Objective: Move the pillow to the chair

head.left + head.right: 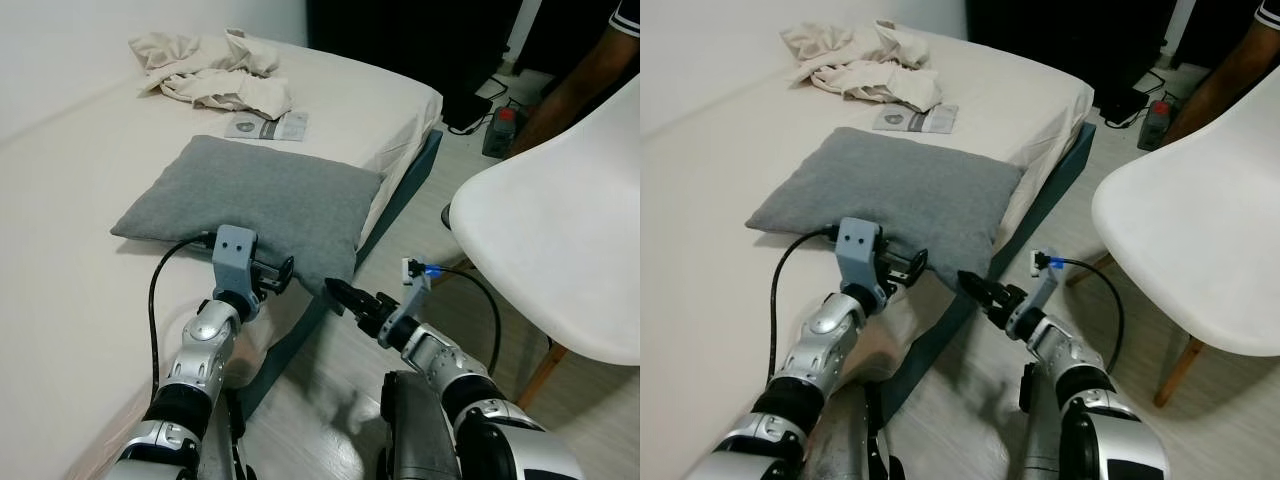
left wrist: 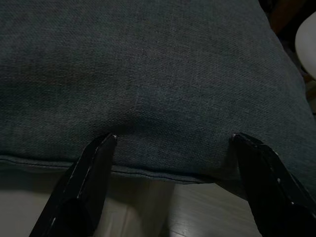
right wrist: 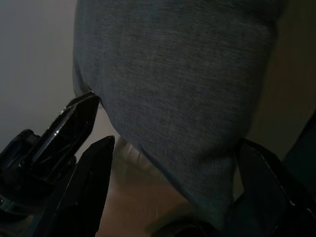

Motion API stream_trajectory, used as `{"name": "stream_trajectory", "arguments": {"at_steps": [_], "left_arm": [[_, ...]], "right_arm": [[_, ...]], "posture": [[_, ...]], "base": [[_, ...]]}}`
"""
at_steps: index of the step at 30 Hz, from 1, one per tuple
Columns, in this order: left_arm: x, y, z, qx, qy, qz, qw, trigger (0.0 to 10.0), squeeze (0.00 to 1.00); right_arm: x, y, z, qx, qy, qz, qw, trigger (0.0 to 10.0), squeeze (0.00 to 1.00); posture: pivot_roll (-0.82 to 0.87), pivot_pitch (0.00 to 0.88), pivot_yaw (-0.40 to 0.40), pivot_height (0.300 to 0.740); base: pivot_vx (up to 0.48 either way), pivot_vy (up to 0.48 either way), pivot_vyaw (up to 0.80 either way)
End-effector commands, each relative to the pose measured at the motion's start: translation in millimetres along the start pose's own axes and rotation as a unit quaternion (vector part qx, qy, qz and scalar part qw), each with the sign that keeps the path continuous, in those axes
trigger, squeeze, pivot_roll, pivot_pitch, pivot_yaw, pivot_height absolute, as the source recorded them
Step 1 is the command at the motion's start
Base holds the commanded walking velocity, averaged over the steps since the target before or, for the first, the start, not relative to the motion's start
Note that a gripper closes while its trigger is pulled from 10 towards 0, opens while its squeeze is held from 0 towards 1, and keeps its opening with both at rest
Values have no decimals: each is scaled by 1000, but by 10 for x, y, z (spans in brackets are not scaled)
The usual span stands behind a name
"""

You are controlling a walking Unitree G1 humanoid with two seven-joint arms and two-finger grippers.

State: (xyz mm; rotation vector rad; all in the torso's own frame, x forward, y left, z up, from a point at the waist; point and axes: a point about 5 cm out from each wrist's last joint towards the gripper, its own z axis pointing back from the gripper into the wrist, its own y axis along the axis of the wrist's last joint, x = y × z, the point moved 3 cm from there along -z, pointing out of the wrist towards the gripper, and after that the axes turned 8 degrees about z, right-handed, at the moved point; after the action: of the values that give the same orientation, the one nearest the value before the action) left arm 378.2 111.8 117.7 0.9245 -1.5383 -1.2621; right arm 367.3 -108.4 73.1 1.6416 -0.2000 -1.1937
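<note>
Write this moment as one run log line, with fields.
stage: reaching | pillow: on bed | left gripper: open at near edge | right gripper: open around corner | chair: empty

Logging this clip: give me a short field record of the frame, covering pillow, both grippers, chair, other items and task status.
pillow: grey pillow flat on the bed, its near corner overhanging the bed edge
left gripper: left gripper open at the pillow's near edge, fingers spread along the seam
right gripper: right gripper open, at the pillow's overhanging corner
chair: white chair on the robot's right, seat bare
other items: crumpled beige cloth and a booklet further up the bed; a person's arm behind the chair
task status: pillow not yet lifted
</note>
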Motion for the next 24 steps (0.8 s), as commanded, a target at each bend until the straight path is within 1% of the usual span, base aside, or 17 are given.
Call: {"name": "stream_trajectory", "arguments": {"at_steps": [1,5,10,11,12,13,19,22,24], "left_arm": [[-48,-50,59,-2,12,0,1000,10000,0],[-84,-27,71,4,22,0,1000,10000,0],[-124,-5,79,8,30,-2,1000,10000,0],[-134,0,80,9,32,-2,999,10000,0],[-134,0,80,9,32,-2,999,10000,0],[-140,2,79,9,33,-3,999,10000,0],[-137,10,64,9,34,-3,999,10000,0],[-134,12,60,9,34,-3,999,10000,0],[-127,18,47,10,34,-3,999,10000,0]], "right_arm": [[-50,-55,-51,-7,3,-7,1000,10000,0],[-81,-4,-108,2,-2,-4,1000,10000,0],[-40,118,-114,36,-23,-11,999,10000,0],[-10,167,-103,47,-35,-7,998,3216,0],[-10,167,-103,47,-35,-7,998,3216,0],[17,194,-89,52,-43,-3,998,0,0],[109,274,-28,72,-72,-5,995,0,0],[120,285,-21,75,-74,-6,994,0,0],[164,321,11,83,-87,-5,993,0,0]], "posture": [[19,266,61,565],[32,280,58,565],[34,284,60,565],[33,284,60,565],[33,284,60,565],[32,284,62,565],[28,276,68,565],[28,276,68,565],[26,273,72,565]], "base": [[0,0,0],[0,0,0],[0,0,0],[0,0,0],[0,0,0],[0,0,0],[0,0,0],[0,0,0],[0,0,0]]}}
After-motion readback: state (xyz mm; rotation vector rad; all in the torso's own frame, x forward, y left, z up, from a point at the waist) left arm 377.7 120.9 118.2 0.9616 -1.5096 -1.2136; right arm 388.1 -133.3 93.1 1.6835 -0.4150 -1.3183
